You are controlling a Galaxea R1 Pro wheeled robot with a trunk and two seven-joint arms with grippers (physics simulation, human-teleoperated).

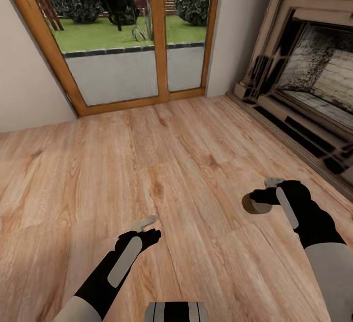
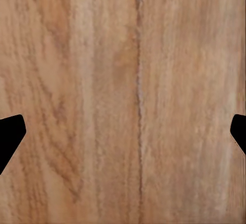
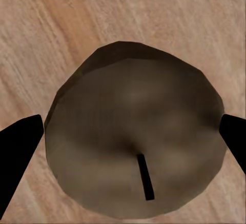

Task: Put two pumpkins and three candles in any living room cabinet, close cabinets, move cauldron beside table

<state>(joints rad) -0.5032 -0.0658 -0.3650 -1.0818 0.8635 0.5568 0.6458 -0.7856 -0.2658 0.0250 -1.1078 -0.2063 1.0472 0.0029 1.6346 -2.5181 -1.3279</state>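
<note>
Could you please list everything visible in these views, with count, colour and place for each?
candle: one, dull tan with a dark wick, held between the right gripper's fingers above the floor
floor: one, light-brown wood planks, under both arms
glass doors: one pair, orange-brown wood frame, at the far wall, with a green lawn, shrubs and a fence beyond
fireplace: one, beige surround with a dark stone interior, along the right wall
walls: off-white, on either side of the doors
left gripper: one, black with pale parts, open and empty, low on the left
right gripper: one, black, shut on the candle, on the right
</note>
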